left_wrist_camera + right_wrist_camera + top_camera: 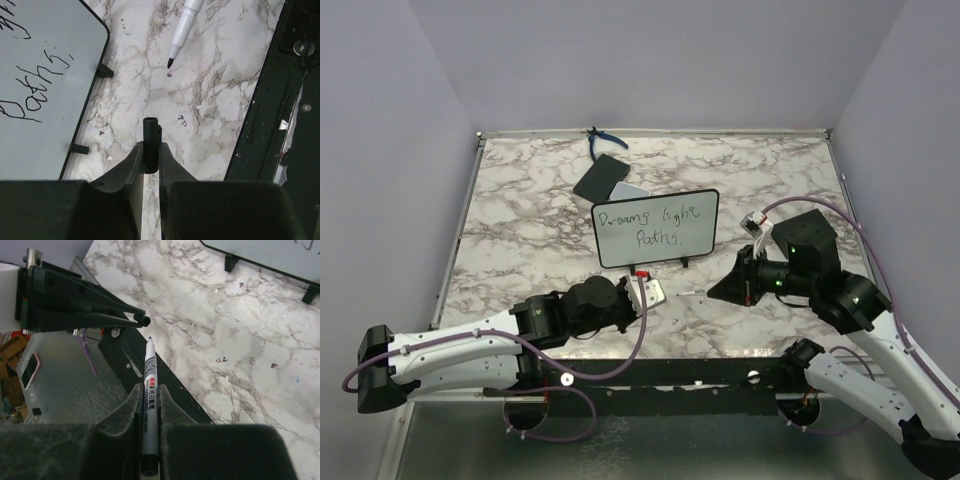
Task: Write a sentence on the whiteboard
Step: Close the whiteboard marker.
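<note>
Soft, even light, faint shadows (wrist views blur at bottom edge).

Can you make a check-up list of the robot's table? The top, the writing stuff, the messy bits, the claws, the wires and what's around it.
Surface: marble-patterned tabletop, with a few small ink specks near the board.
Job's things: whiteboard stands on its feet; the sentence reads roughly "Dreams light paths" in two lines.
Clutter: black flat rectangle, grey-white pad against it, blue-handled pliers at the far edge.
Grippers: left gripper shut on the marker cap; right gripper shut on the uncapped marker, tip pointing toward the cap.
Cables: purple cables loop along both arms.
Surroundings: plain pale walls on three sides.
</note>
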Motion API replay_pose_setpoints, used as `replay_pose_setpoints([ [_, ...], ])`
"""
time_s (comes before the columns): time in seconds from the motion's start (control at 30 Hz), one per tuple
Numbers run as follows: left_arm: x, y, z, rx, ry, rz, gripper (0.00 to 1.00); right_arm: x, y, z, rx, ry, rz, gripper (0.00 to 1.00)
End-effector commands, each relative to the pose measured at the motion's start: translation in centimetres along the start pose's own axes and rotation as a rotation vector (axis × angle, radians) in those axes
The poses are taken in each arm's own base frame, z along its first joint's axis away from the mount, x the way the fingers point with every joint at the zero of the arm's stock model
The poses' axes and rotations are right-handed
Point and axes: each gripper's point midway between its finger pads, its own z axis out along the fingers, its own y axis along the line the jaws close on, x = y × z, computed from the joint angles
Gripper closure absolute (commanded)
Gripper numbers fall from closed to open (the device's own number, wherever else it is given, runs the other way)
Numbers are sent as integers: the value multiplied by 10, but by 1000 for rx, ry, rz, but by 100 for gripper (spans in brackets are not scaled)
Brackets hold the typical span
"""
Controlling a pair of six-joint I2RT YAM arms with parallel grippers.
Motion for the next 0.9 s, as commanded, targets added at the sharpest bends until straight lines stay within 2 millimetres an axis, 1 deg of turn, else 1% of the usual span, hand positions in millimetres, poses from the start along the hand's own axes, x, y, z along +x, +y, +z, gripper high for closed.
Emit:
replay_pose_setpoints([
  [0.0, 0, -6, -6, 44, -18, 9, 100, 13, 24, -8, -135, 65, 16, 99],
  [0.1, -2, -10, -7, 66, -30, 11, 100, 16, 28, -4, -177, 71, 26, 99],
  [0.23, -4, -16, -8, 98, -37, 11, 100, 23, 27, 1, -196, 106, 35, 99],
  [0.43, -4, -20, -6, 122, -39, 19, 100, 22, 27, 3, -205, 105, 32, 99],
  [0.6, -6, -30, -6, 175, -47, 29, 100, 23, 25, 6, -201, 109, 32, 99],
  [0.87, -7, -35, -7, 200, -57, 32, 100, 25, 22, 9, -195, 113, 38, 100],
])
